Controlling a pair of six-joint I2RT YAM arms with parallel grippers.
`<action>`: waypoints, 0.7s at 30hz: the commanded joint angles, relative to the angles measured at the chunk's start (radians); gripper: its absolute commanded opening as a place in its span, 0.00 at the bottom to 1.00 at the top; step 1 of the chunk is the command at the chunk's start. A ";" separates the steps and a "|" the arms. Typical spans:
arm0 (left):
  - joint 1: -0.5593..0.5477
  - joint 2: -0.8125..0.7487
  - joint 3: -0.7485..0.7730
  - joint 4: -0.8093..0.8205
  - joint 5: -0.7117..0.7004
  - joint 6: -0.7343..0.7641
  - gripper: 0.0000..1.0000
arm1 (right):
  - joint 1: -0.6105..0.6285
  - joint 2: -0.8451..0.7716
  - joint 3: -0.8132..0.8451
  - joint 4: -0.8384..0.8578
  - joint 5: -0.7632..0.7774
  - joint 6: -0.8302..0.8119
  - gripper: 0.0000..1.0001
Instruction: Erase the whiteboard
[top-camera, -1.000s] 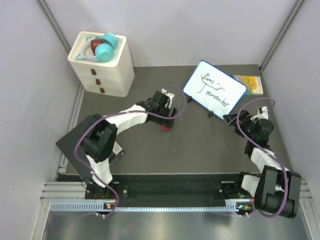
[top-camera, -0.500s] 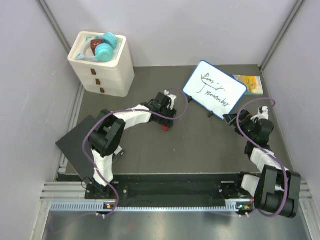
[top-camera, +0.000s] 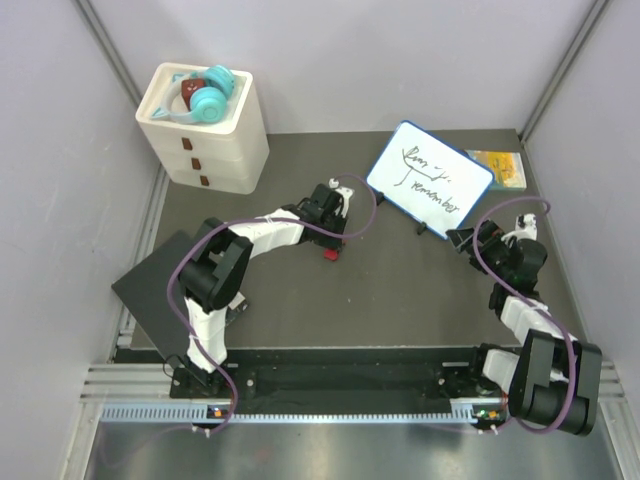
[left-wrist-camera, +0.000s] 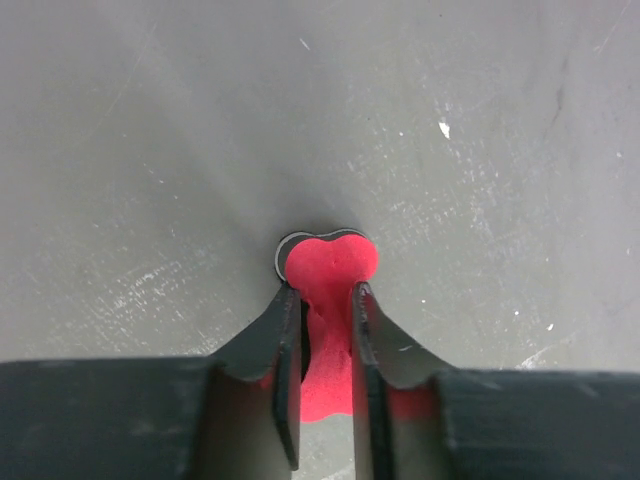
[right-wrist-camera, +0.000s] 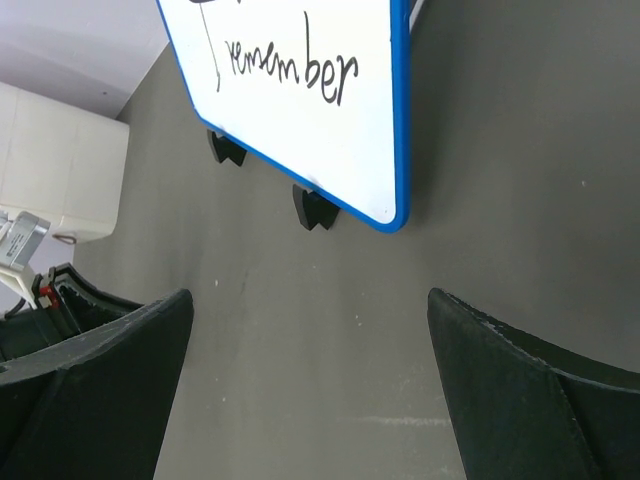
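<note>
The left gripper (left-wrist-camera: 325, 292) is closed narrow on a soft, matte red foam piece (left-wrist-camera: 325, 262) with a lobed end, lying on the scuffed grey table (left-wrist-camera: 150, 150). From above the piece is only a red speck. The right gripper (right-wrist-camera: 308, 300) stands wide open near the whiteboard (right-wrist-camera: 300, 110), which is glossy and blue-rimmed, stands on black feet and reads "remember".

Whiteboard (right-wrist-camera: 300, 90): smooth, glossy white face, I'd say; rim looks like blue plastic.
Worktop (left-wrist-camera: 150, 130): matt dark grey; I see pale scuffs and specks.
Red piece (left-wrist-camera: 330, 258) in left hand (left-wrist-camera: 325, 292): matt, soft-looking, between matt black fingers (left-wrist-camera: 278, 345).
</note>
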 joint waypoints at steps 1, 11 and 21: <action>-0.001 0.005 0.010 -0.003 -0.004 0.008 0.14 | -0.012 0.006 -0.004 0.030 0.006 -0.017 0.99; -0.001 -0.046 0.123 -0.052 -0.009 0.003 0.00 | -0.022 0.140 -0.019 0.280 -0.060 0.003 0.97; 0.001 -0.039 0.350 -0.122 0.147 0.004 0.00 | -0.025 0.419 -0.055 0.705 -0.110 0.176 0.71</action>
